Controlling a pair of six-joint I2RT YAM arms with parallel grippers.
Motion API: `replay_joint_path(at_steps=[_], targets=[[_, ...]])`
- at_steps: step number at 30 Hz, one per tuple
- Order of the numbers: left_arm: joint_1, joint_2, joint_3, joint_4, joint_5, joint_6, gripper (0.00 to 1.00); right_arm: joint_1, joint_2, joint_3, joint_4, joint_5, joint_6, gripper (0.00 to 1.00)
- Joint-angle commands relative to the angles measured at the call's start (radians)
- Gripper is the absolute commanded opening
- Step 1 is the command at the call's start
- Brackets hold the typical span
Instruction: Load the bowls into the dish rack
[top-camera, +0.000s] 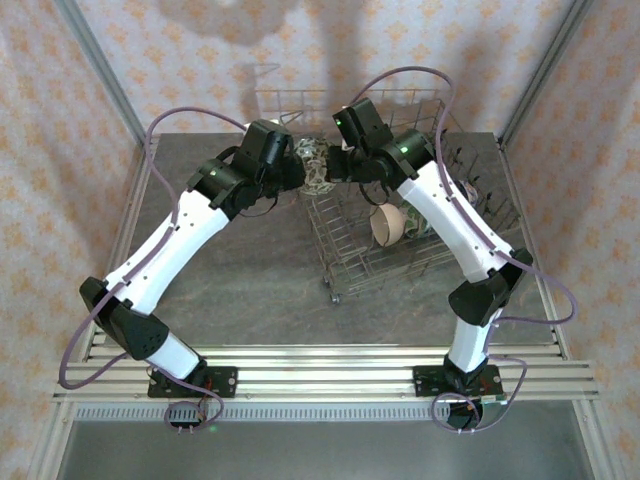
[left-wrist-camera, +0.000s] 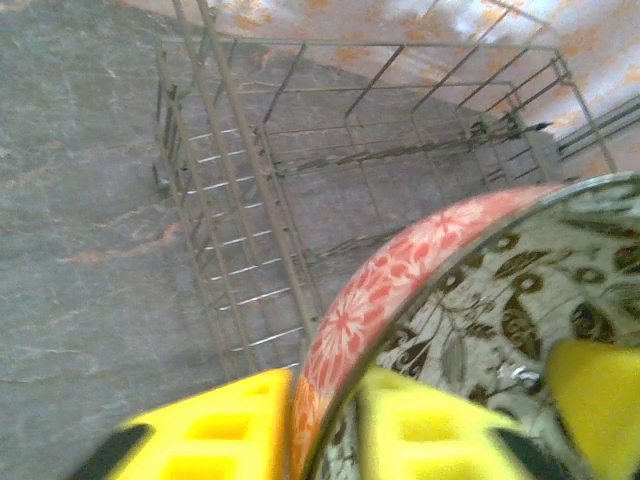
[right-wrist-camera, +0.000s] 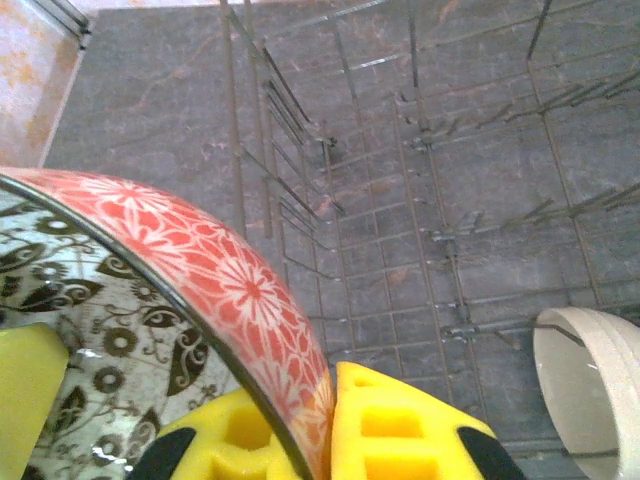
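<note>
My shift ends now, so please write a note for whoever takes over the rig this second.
Right hand: shut on the rim of the patterned bowl, above the dish rack.
Left hand: straddles the same rim; whether it grips is unclear.
Done: one cream bowl leans on its side in the rack.
Left to do: set the patterned bowl into the rack.

Left arm (top-camera: 170, 235) and right arm (top-camera: 450, 215): white shells, black joints
The white links are dotted with rows of small dark screws and joined by black housings lit with green lights (top-camera: 403, 150); purple cables (top-camera: 405, 69) are looped from the black bases (top-camera: 195, 380), and the yellow fingers (left-wrist-camera: 215, 435) are moulded with square recesses.
</note>
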Motion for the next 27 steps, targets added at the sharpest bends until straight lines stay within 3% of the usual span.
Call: replay_joint_path(at_steps=[1,3,6,8,17,21,27], targets=[[-0.003,0.018,0.054,0.029,0.023,0.023,0.51,-0.005,-0.011,0.052,-0.011,0.064,-0.006,0.03],[0.0,0.025,0.083,0.01,0.017,0.042,0.66,-0.021,-0.001,0.067,-0.033,0.1,0.005,0.0],[0.017,0.021,0.117,0.0,0.026,0.059,0.79,-0.069,0.007,0.078,-0.052,0.129,0.024,0.0],[0.04,0.013,0.12,0.01,0.05,0.058,0.82,-0.105,0.015,0.085,-0.058,0.15,0.025,0.0],[0.168,0.009,0.023,0.067,0.169,0.038,0.84,-0.288,0.15,0.241,-0.117,0.373,-0.046,0.0],[0.236,0.009,-0.038,0.086,0.216,0.054,0.84,-0.374,0.23,0.249,-0.1,0.558,-0.117,0.0],[0.327,0.048,-0.086,0.133,0.322,0.078,0.85,-0.419,0.347,0.25,-0.124,0.804,-0.212,0.0]])
